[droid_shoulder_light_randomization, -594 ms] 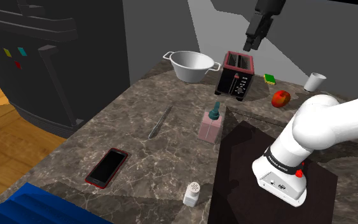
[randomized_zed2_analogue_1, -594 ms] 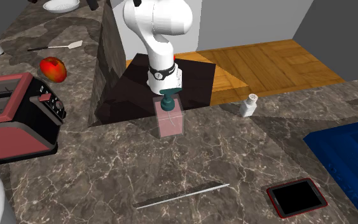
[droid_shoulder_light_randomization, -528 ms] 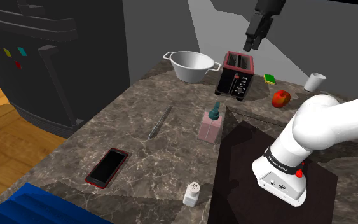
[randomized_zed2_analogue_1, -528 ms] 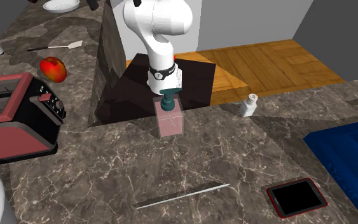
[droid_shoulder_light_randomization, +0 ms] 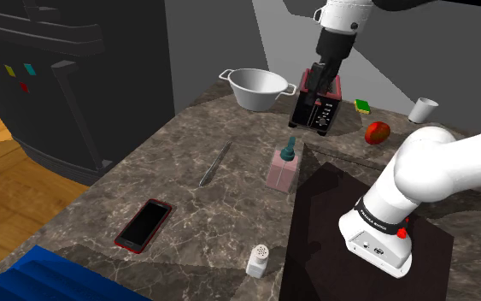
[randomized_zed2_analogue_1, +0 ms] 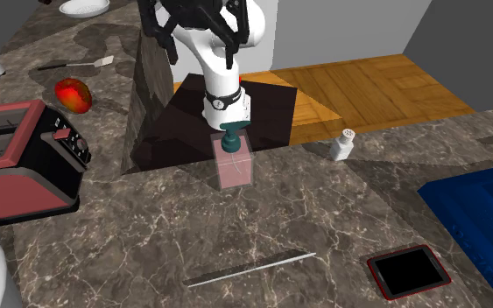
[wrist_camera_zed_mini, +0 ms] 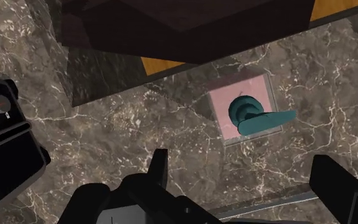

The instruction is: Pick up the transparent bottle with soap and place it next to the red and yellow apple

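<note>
In the shoulder view, starting at its left, a knife (droid_shoulder_light_randomization: 215,163) lies flat on the marbled worktop (droid_shoulder_light_randomization: 187,201). Just to its right the soap bottle (droid_shoulder_light_randomization: 283,167) stands upright, near the far left corner of the dark stand (droid_shoulder_light_randomization: 324,218) and just beside its edge. Further right and higher in that view hangs the end effector (droid_shoulder_light_randomization: 317,82), its black fingers drawn across the top of the toaster (droid_shoulder_light_randomization: 317,111). Right again, well apart from the bottle, the red and yellow apple (droid_shoulder_light_randomization: 378,132) sits on the worktop past the toaster.

The relation that matters is height: the end effector is well above the bottle, not level with it. In the wrist view the hand looks almost straight down. There the bottle lies centred on the gap between the fingers but beyond their tips, toward the stand. The end effector is released, its two fingers (wrist_camera_zed_mini: 159,167) standing wide apart with nothing between them. The bottle's long axis is vertical, so it runs along the line of approach. I judge the coming move to be a short shift over the bottle, then a straight descent.

The bottle has a clear, pale pink square body and a teal pump head. Its spout sticks out sideways, roughly along the line joining the two fingers. In the second exterior view it stands directly before the arm's base, with the apple far off to that view's left.
</note>
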